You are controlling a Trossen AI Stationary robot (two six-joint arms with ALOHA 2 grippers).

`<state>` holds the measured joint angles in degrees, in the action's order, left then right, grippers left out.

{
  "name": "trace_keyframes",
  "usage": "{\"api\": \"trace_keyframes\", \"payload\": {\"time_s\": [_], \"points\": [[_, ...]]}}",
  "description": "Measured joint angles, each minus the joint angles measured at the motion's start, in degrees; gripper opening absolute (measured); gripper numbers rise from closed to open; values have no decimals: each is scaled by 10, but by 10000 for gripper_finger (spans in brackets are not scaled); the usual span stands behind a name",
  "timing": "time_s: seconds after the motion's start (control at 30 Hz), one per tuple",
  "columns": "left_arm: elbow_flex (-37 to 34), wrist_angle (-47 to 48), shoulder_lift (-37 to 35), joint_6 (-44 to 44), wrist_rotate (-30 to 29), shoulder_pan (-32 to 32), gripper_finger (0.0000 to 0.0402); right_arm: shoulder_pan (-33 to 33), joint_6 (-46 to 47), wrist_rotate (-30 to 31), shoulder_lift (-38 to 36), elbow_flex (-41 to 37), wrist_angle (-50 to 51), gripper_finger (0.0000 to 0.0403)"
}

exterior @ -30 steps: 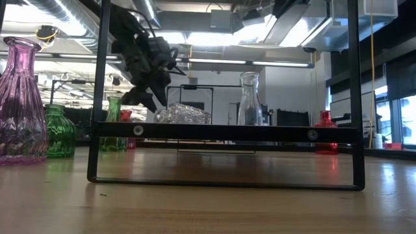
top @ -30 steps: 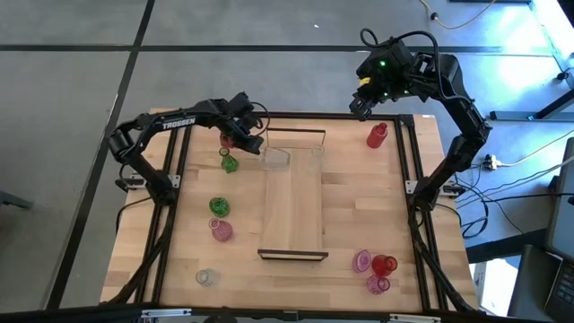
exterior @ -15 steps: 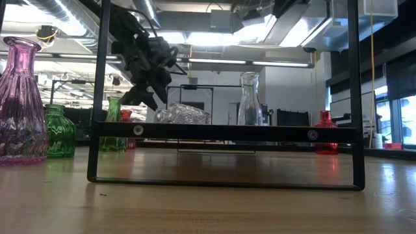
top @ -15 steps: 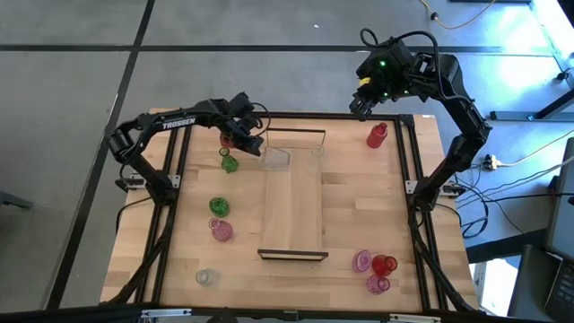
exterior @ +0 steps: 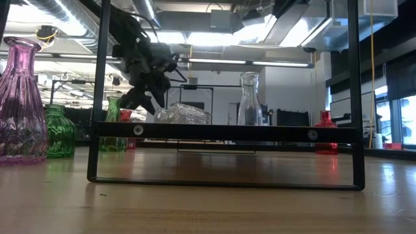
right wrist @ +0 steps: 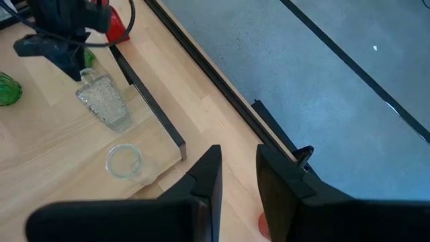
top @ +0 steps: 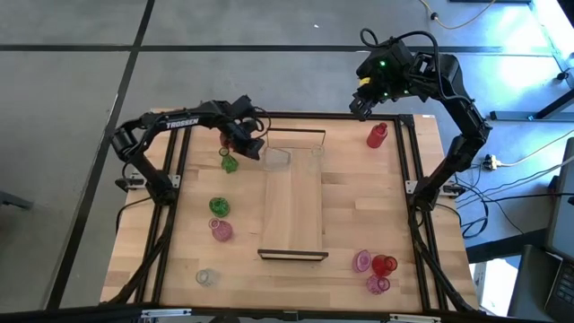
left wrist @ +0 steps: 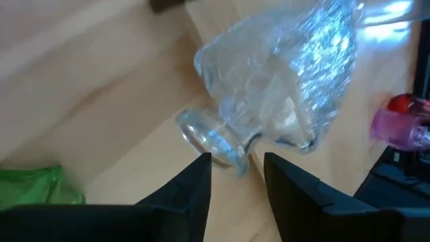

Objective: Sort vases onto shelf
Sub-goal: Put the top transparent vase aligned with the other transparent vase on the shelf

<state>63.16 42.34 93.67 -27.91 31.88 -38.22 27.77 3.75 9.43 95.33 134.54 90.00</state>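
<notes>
left arm at the far end of the shelf, right arm parked off the back edge.

from my feed the table [top: 296,278] carried the shelf [top: 291,211] down its middle, dark frames at both short ends. a clear faceted vase [top: 275,158] lay tipped on its side at the shelf's far end, a clear bottle [exterior: 249,97] upright just beside it. left gripper [top: 252,144] sat at the tipped vase's neck [left wrist: 211,138], jaws apart, nothing clamped. right gripper [top: 360,104] hung beyond the far right corner near a red vase [top: 377,135], fingers slightly apart, holding nothing. green, pink and red vases stood off the shelf on both sides.
</notes>
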Motion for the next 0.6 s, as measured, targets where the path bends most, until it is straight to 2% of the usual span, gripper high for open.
{"api": "trace_keyframes", "payload": {"time_s": [0.17,0.43,0.6], "points": [[0,-15,27,3,1,18,130,0,0,0,0,0,0,76],[0,-44,28,-7,-18,14,129,0,0,0,0,0,0,76],[0,-44,28,-1,-31,15,110,0,0,0,0,0,0,76]]}}
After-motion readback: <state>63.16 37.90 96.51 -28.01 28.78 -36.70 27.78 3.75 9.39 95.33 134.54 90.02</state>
